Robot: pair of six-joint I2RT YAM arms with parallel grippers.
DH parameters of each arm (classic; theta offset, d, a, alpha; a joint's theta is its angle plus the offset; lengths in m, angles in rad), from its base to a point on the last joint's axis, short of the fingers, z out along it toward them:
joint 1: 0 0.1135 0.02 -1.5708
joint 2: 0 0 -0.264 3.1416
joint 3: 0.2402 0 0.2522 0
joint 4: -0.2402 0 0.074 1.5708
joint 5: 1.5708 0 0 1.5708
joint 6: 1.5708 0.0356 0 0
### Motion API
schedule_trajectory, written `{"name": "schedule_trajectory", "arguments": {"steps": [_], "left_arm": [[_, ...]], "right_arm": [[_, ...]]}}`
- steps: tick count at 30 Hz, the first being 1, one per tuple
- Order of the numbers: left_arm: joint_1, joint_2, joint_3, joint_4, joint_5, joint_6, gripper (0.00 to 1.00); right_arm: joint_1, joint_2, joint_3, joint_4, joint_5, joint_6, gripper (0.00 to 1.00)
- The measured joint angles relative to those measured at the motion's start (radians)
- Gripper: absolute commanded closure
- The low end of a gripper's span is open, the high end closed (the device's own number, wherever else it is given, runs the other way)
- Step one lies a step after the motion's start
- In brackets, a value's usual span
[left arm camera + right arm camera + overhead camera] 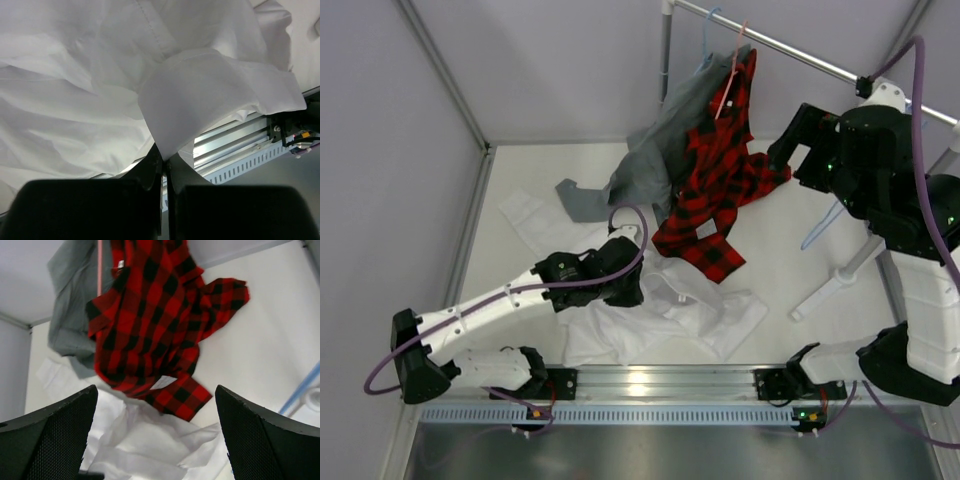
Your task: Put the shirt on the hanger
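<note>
Left fingers (150,172) shut tight, pinching folded edge of white shirt (75,100); rest of shirt crumpled on worktop (770,235) beneath them. Right fingers (55,435) spread wide, holding nothing, raised above red-and-black plaid shirt (150,330); light-blue hanger (300,390) off to their right

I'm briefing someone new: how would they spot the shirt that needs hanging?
Start at the clothes rail at the back, where a red-and-black plaid shirt and a grey garment hang. In front of them, the shirt lies crumpled on the table, pinched by the left gripper. It alone is plain white.
</note>
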Motion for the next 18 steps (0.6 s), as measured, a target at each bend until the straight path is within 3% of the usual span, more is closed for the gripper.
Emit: {"name": "schedule_trajectory", "arguments": {"steps": [13, 18], "left_arm": [[0.065, -0.058, -0.037, -0.05, 0.027, 0.065, 1.0], [0.065, -0.015, -0.037, -0.055, 0.063, 0.104, 1.0]], "right_arm": [[-0.226, 0.025, 0.001, -0.004, 0.132, -0.153, 0.05], [-0.284, 0.006, -0.07, -0.002, 0.133, -0.169, 0.17]]}}
